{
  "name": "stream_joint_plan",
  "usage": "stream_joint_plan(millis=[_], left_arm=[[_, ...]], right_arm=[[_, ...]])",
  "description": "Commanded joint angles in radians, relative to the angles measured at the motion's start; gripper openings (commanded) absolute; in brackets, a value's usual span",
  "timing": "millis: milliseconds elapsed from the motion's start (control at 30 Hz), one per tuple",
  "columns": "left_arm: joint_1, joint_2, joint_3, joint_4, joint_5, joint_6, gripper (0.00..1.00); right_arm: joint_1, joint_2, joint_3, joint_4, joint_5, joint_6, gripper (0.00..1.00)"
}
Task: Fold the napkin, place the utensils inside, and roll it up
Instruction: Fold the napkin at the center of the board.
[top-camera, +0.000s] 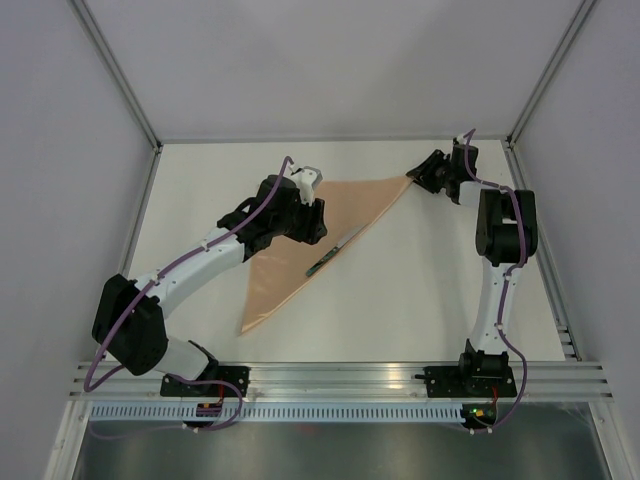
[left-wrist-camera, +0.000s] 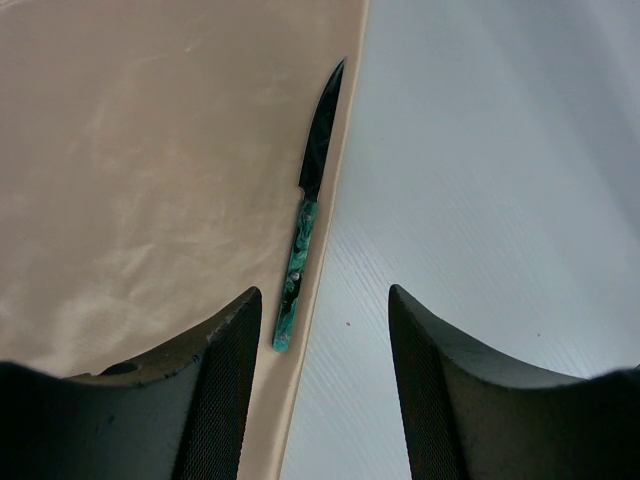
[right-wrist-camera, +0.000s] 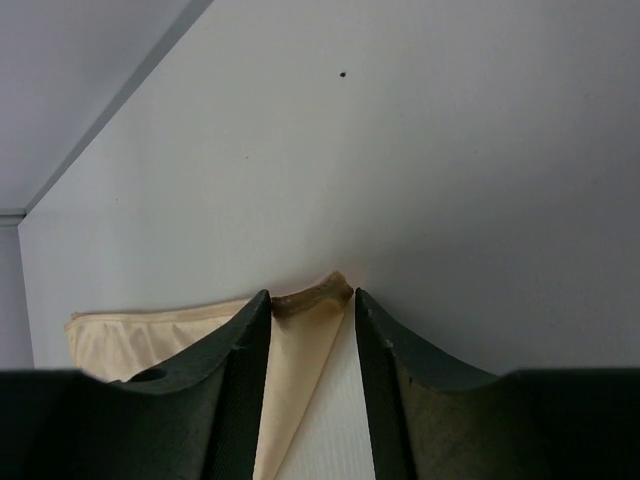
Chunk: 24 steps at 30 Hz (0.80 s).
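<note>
The light orange-tan napkin (top-camera: 290, 250) lies folded into a triangle on the white table. A knife (top-camera: 328, 257) with a green marbled handle and dark blade (left-wrist-camera: 305, 230) rests on it, along the napkin's right edge (left-wrist-camera: 150, 170). My left gripper (top-camera: 314, 228) hovers over that edge, open, with nothing between its fingers (left-wrist-camera: 322, 300); the knife's handle end lies just ahead of the left finger. My right gripper (top-camera: 415, 178) sits at the napkin's far right corner. That corner (right-wrist-camera: 300, 340) curls up between its narrowed jaws (right-wrist-camera: 312, 298), with a gap and bare table still showing between them.
White table (top-camera: 420, 290) with grey walls on three sides and a metal frame rail (top-camera: 340, 378) at the near edge. The back wall stands close behind the right gripper.
</note>
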Motion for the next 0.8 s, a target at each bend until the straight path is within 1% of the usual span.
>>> stream_joint_plan(millis=[0,67,167,267,400,467,567,767], left_arm=[[0.002,0.004,-0.01,0.025,0.0,-0.04,0.59],[0.002,0.009,-0.012,0.026,0.0,-0.038,0.59],[0.002,0.011,-0.014,0.026,-0.004,-0.038,0.59],[0.002,0.012,-0.014,0.028,-0.004,-0.037,0.59],[0.002,0.015,-0.017,0.038,-0.001,-0.04,0.59],[0.003,0.018,-0.015,0.039,0.002,-0.043,0.59],[0.002,0.018,-0.014,0.045,0.006,-0.048,0.59],[0.002,0.007,-0.004,0.046,-0.004,-0.06,0.59]], right_arm=[[0.001,0.051,0.011,-0.037,-0.011,0.021,0.44],[0.003,0.056,0.02,-0.036,-0.015,0.025,0.42],[0.003,0.051,0.023,-0.028,-0.018,0.022,0.34],[0.001,0.042,0.029,-0.023,-0.023,0.016,0.3],[0.003,0.024,0.034,-0.017,-0.023,-0.001,0.22],[0.001,0.007,0.034,-0.013,-0.023,-0.007,0.2],[0.003,-0.018,0.034,-0.002,-0.025,-0.019,0.13],[0.016,-0.094,0.015,0.018,-0.014,-0.076,0.07]])
